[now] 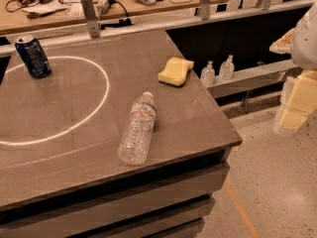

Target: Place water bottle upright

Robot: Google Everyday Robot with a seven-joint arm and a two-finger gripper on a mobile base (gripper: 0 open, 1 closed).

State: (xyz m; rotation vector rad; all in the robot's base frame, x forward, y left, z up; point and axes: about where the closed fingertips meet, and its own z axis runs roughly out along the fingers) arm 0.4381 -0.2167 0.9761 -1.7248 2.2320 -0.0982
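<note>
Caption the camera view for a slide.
Clear ribbed plastic water bottle lying on brown table; end effector at frame right, off the table.

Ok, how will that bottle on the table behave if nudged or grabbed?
The bottle lies on its side, so a sideways nudge would likely roll it. It looks empty and thin-walled, so probably light and apt to dent under a squeeze. The claw hangs at the picture's right edge, apart from it.

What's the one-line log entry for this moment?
clear ribbed plastic water bottle: lying on its side on grey-brown table | gripper: off the table, at view's right side, apart from bottle | upright placement: not done
</note>
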